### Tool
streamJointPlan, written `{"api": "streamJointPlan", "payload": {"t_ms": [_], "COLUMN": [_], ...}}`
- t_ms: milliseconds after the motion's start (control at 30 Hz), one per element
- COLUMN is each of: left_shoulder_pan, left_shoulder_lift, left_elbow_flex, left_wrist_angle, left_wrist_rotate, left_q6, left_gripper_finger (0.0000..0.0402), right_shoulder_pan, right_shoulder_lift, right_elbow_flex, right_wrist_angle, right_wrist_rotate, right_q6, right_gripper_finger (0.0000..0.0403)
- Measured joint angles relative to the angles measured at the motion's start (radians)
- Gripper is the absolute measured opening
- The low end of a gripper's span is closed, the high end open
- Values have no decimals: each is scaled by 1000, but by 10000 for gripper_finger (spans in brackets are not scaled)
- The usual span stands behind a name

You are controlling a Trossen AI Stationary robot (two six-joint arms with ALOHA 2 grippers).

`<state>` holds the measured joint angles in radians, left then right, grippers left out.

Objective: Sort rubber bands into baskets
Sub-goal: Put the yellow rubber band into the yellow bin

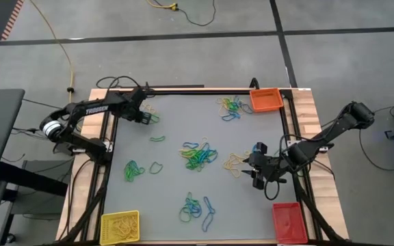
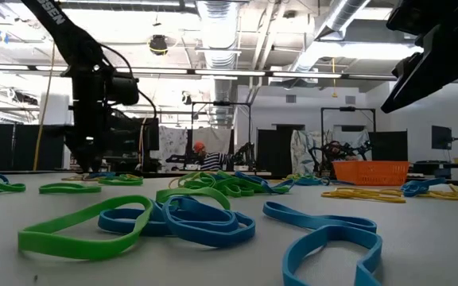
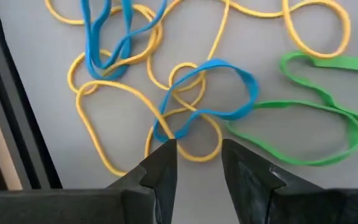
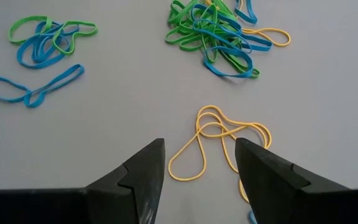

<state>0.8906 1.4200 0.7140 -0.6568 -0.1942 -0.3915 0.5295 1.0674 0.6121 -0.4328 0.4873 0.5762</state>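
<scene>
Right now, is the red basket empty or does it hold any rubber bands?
Empty, as far as shows: the red basket at the table's near right corner shows only bare red floor in the high view, no loops inside.

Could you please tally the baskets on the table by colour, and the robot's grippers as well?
Yellow basket: 1
Orange basket: 1
Red basket: 1
Grippers: 2, the left gripper and the right gripper
Total: 5

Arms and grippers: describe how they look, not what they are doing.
Both arms are dark, jointed tubes trailing black cables. The left arm carries white TROSSEN lettering and a white collar near its base. The left gripper and right gripper each have two dark, wedge-shaped fingers.
</scene>
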Motion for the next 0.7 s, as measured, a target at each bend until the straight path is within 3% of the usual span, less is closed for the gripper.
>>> {"api": "streamJointPlan", "payload": {"t_ms": [367, 567, 700], "left_shoulder_pan": [-47, -51, -65], "left_shoulder_lift": [135, 191, 196], "left_elbow_flex": [20, 63, 68], "left_wrist_angle": [31, -22, -28], "left_wrist_rotate": [-73, -55, -54], "left_q6": [-54, -9, 26], "left_gripper_finger": [111, 22, 3], "right_shoulder_pan": [0, 0, 0], "right_shoulder_lift": [0, 0, 0], "right_elbow_flex": [0, 0, 0], "right_wrist_angle": [0, 0, 0], "right_wrist_rotate": [0, 0, 0], "right_q6": [0, 0, 0], "right_gripper_finger": [224, 224, 224]}}
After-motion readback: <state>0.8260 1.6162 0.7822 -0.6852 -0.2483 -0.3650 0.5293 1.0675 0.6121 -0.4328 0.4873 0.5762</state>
